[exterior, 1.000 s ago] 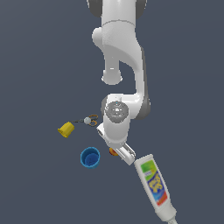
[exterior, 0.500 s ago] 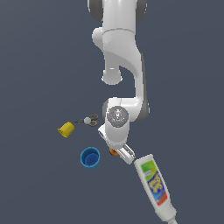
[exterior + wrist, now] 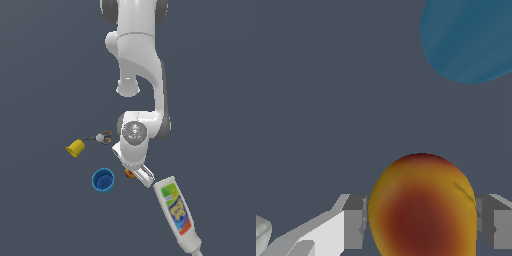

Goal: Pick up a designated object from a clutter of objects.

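The designated object (image 3: 421, 210) is a rounded orange-yellow fruit with a red blotch. It fills the space between my two grey fingers (image 3: 356, 222). The right one seems to touch it, while a thin dark gap shows on the left. My gripper (image 3: 421, 220) straddles the fruit, jaws open. In the exterior view the fruit (image 3: 129, 173) peeks out from under the white hand, between the blue cup (image 3: 103, 180) and the white labelled bottle (image 3: 175, 210). My gripper (image 3: 132, 173) is mostly hidden there by the hand.
A small yellow cup (image 3: 76, 148) lies toward the exterior view's left. The small metal ringed item (image 3: 103, 137) sits next to it. The blue cup (image 3: 468, 40) also shows in the wrist view, apart from the fruit.
The hand has crept a little lower over the fruit. The cups, ringed item and bottle have not moved.
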Available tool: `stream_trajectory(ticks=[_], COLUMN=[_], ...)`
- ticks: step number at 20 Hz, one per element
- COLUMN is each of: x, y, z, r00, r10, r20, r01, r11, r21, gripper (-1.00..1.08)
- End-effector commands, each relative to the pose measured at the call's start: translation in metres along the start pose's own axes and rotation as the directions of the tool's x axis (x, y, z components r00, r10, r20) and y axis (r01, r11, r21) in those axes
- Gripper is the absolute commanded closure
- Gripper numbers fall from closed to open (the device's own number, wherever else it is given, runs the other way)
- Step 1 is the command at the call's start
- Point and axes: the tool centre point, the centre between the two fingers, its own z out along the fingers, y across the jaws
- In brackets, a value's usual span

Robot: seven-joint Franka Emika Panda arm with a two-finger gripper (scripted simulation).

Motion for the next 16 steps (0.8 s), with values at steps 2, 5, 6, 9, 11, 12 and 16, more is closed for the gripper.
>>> stream_trajectory(ticks=[2, 5, 6, 9, 11, 12, 16], x=[-0.003, -0.009, -0.011, -0.021, -0.029, -0.034, -0.054], y=[-0.002, -0.006, -0.007, -0.013, -0.018, -0.021, -0.034], z=[-0.006, -0.017, -0.022, -0.04, -0.055, -0.064, -0.103], r00=[1.0, 1.0, 1.0, 1.0, 1.0, 1.0, 1.0], r10=[0.0, 0.0, 0.0, 0.0, 0.0, 0.0, 0.0], r20=[-0.001, -0.001, -0.001, 0.0, 0.0, 0.0, 0.0], r01=[0.0, 0.0, 0.0, 0.0, 0.0, 0.0, 0.0], r11=[1.0, 1.0, 1.0, 1.0, 1.0, 1.0, 1.0], r21=[0.001, 0.001, 0.001, 0.0, 0.0, 0.0, -0.001], gripper=[1.08, 1.08, 1.08, 1.08, 1.08, 1.08, 1.08])
